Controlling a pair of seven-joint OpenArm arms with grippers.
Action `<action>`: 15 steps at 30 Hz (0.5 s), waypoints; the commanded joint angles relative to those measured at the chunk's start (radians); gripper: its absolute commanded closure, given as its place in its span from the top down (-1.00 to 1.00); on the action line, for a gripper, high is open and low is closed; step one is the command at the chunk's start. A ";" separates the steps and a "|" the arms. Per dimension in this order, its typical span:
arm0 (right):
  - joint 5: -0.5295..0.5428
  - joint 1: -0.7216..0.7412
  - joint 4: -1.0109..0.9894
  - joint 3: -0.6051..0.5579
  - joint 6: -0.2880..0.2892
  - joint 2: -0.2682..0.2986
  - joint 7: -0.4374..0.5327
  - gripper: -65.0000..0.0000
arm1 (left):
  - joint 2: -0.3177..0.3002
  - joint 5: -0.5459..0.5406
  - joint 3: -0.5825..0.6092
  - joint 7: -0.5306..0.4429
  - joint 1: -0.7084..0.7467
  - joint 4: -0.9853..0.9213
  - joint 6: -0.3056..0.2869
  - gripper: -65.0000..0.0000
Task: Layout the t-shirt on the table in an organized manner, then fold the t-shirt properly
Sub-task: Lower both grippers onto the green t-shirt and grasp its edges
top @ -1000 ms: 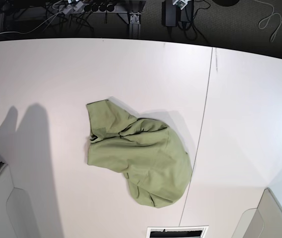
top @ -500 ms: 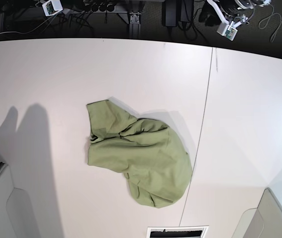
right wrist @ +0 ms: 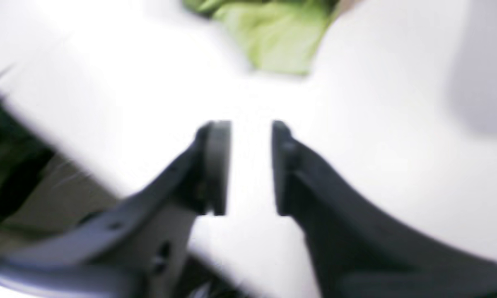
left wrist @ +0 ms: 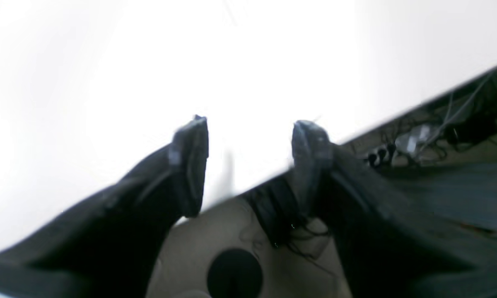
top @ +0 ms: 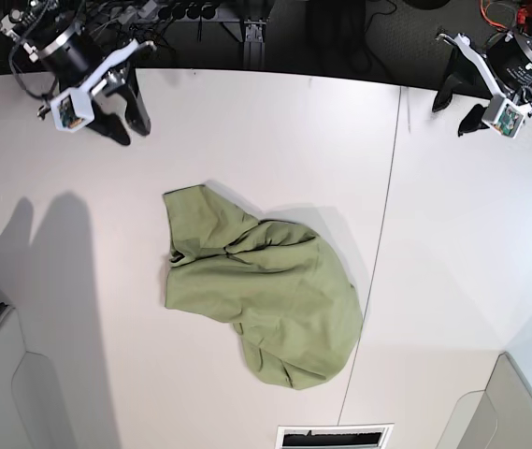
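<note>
The olive green t-shirt (top: 261, 299) lies crumpled in a heap near the middle of the white table (top: 294, 140). A blurred edge of it shows at the top of the right wrist view (right wrist: 273, 37). My right gripper (top: 127, 122) hangs over the table's far left part, apart from the shirt, open and empty (right wrist: 250, 165). My left gripper (top: 457, 108) is over the far right edge, well away from the shirt, open and empty (left wrist: 250, 157). The left wrist view shows only table and floor.
A thin dark seam (top: 387, 234) runs across the table right of the shirt. Grey bins stand at the near left (top: 4, 393) and near right (top: 509, 412) corners. A vent slot (top: 334, 437) sits at the near edge. Cables lie beyond the far edge.
Both arms have come in from beyond the far edge to hang over the table's far corners. The shirt has not moved.
</note>
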 commanded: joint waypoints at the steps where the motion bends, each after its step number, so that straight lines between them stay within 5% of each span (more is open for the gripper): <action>1: 0.011 0.035 0.016 0.006 -0.049 0.006 -0.005 -0.31 | -0.019 -0.015 0.004 -0.024 -0.017 0.008 -0.002 0.11; 5: 0.001 0.160 -0.025 0.006 -0.196 -0.013 -0.085 -0.25 | -0.026 -0.013 0.082 -0.024 -0.122 -0.026 -0.002 0.11; 15: 0.001 0.403 -0.328 0.006 -0.175 -0.133 -0.085 -0.25 | -0.026 0.068 0.334 -0.024 -0.461 -0.276 0.033 0.11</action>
